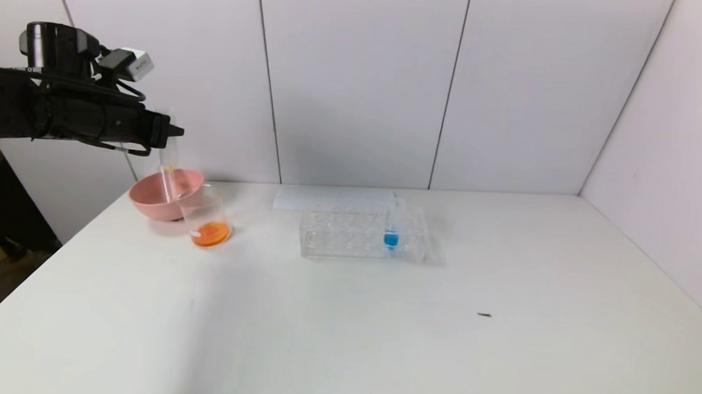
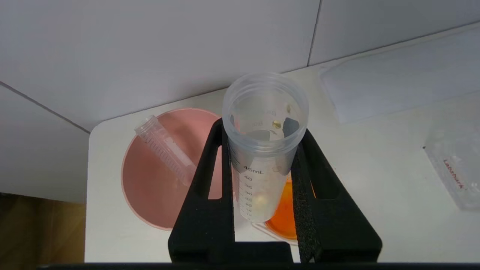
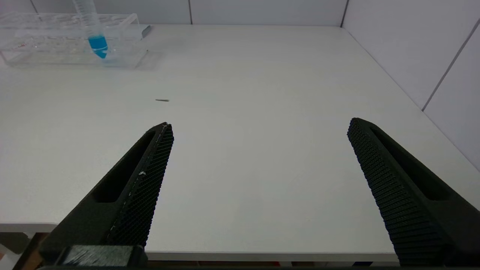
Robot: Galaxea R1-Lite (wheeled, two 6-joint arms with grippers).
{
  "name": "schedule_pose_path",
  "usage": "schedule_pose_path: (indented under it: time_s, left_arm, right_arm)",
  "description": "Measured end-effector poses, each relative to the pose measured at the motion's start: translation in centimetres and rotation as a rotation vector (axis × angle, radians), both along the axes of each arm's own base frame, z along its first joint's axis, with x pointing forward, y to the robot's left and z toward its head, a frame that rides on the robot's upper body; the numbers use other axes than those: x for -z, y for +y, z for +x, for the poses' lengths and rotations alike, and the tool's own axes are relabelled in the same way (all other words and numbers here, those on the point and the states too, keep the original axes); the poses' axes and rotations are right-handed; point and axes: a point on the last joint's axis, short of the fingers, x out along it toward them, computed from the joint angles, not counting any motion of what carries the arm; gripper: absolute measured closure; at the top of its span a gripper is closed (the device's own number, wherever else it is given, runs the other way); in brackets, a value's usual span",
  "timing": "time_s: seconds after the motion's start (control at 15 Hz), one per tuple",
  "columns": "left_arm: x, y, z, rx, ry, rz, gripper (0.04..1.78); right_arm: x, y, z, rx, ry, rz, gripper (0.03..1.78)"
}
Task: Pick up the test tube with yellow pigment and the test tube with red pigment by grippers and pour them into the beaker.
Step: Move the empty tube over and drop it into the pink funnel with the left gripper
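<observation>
My left gripper is shut on the test tube with yellow pigment, gripping it just under the open mouth. It hangs upright and is almost empty, with only yellow drops on its wall and bottom. Right below it stands the beaker, with orange liquid in its bottom. An empty clear tube lies slanted in the pink bowl. No tube with red liquid shows. My right gripper is open over the table's near edge.
A clear rack stands mid-table with a blue-liquid tube in it. A white sheet lies behind the rack by the wall. A small dark speck lies on the table.
</observation>
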Motion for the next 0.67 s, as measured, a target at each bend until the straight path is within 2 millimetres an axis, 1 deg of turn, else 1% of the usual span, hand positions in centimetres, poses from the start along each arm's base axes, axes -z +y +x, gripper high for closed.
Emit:
schedule_pose_path:
  time_s: [0.47,0.67]
  left_arm:
    - [0.77,0.90,0.23,-0.062,-0.085,-0.107,1.37]
    - [1.03,0.98,0.44,-0.094,-0.127,-0.102,1.37]
  right_arm:
    - [0.00,0.00,0.00,0.000,0.000,0.000,0.11]
    - [0.00,0.00,0.00,0.000,0.000,0.000,0.11]
